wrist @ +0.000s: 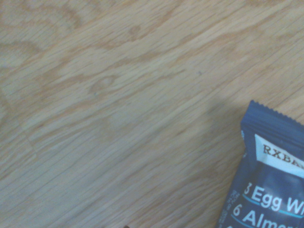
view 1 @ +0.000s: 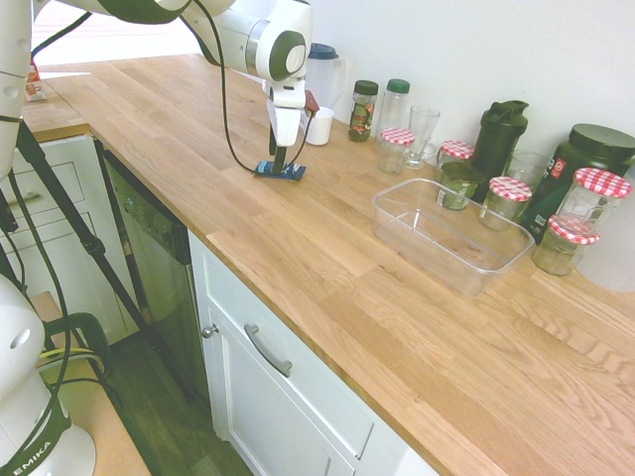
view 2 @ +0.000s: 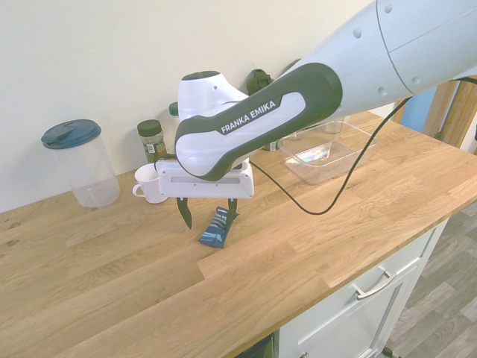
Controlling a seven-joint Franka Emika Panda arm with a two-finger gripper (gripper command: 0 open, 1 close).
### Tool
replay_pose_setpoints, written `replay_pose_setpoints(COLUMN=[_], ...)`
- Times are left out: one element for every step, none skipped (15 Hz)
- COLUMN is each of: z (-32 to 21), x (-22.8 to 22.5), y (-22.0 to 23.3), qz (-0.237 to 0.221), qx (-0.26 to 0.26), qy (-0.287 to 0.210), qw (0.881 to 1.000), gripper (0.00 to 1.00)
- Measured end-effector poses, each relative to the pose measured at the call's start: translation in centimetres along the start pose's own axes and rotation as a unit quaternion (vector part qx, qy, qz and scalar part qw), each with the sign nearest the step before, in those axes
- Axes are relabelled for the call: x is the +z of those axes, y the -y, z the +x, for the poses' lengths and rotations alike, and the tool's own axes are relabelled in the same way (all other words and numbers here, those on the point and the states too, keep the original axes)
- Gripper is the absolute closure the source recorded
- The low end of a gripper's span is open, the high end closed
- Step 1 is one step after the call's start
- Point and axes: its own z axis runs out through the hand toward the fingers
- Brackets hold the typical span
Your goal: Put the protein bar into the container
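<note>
Second exterior view shows the reach-in step: the tool [view 2: 208,215] hangs with fingers apart just above the protein bar [view 2: 217,227] lying flat on the desk [view 2: 112,291], left of the far container [view 2: 322,155], so next comes lowering astride and clamping.

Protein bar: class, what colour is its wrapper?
Dark blue with white and light-blue print; the protein bar shows best in the wrist view.

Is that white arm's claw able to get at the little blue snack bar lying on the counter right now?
Probably yes. The gripper hangs open, pointing down right over the protein bar, which lies flat on bare countertop. The white cup stands behind it, apart.
</note>
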Motion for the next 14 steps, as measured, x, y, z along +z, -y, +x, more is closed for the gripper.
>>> replay_pose_setpoints(z=[0.2, 0.4, 0.4, 0.4, 0.4, 0.4, 0.4, 0.5, 0.6, 0.7, 1.0, 1.1, 1.4, 1.5], x=[0.2, 0.6, 0.7, 0.7, 0.7, 0.7, 0.7, 0.7, 0.7, 0.7, 0.7, 0.8, 0.8, 0.8], y=[0.0, 0.0, 0.1, 0.1, 0.1, 0.1, 0.1, 0.1, 0.1, 0.1, 0.2, 0.2, 0.1, 0.1], qz=[-0.002, -0.004, -0.006, -0.006, -0.007, -0.007, -0.007, -0.007, -0.007, -0.008, -0.009, -0.011, -0.013, -0.015], qx=[0.003, 0.005, 0.007, 0.008, 0.01, 0.011, 0.011, 0.012, 0.015, 0.019, 0.024, 0.029, 0.032, 0.035], qy=[0.0, 0.001, 0.003, 0.004, 0.006, 0.008, 0.008, 0.009, 0.01, 0.013, 0.015, 0.016, 0.016, 0.016], qw=[1.0, 1.0, 1.0, 1.0, 1.0, 1.0, 1.0, 1.0, 1.0, 1.0, 1.0, 0.999, 0.999, 0.999], gripper=[0.0, 0.0, 1.0, 1.0, 1.0, 1.0, 1.0, 1.0, 1.0, 1.0, 1.0, 1.0, 1.0, 1.0])
